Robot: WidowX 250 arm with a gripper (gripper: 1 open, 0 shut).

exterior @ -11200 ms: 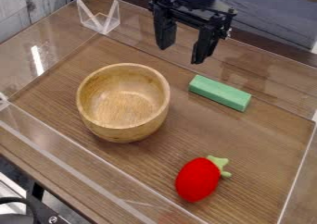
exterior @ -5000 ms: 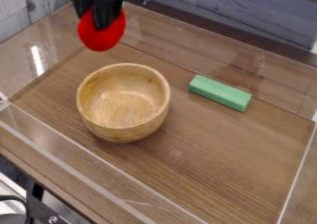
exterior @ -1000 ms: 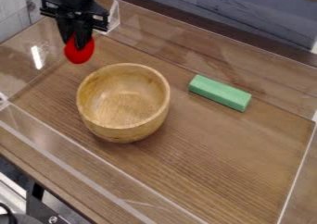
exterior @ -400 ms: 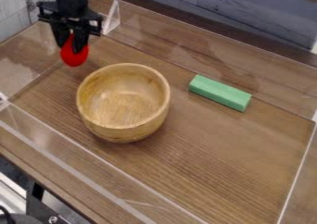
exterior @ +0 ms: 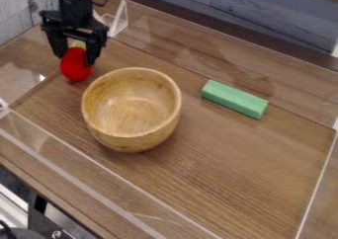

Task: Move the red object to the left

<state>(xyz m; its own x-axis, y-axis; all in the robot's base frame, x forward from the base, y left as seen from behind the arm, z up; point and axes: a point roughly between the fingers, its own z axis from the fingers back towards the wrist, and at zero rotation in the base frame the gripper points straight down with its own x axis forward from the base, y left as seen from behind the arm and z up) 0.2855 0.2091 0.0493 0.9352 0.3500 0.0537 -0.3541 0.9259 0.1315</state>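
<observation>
Red object sits on the wood table at abt 10 o'clock of the scene, just off the wooden bowl, up at the bowl's 10–11 o'clock. Looks v. close to the bowl rim, can't tell if touching. Green top not clear at this res.

Gripper right above it, pointing straight down, dark fingers spread wide either side of the red thing's upper part. Jaws apart w/ gaps showing, so not clamped. Whether the tips brush it, can't tell.

Edges: clear acrylic wall runs close by at the object's 9 o'clock, so little room that way. A small clear angled stand at its 1 o'clock, near the back wall. Toward 6 o'clock, a bare strip of table betw. bowl and left wall, narrow. Front wall of clear plastic along the bottom-left edge.

Open room: big bare stretch at 4–5 o'clock of the bowl, all the way to the right-hand acrylic edge. Also free wood behind the bowl at 12–1 o'clock. Green block lies flat at the bowl's 3 o'clock, well apart from the red object, angled slightly.

Writing/brands: none readable on anything.
</observation>
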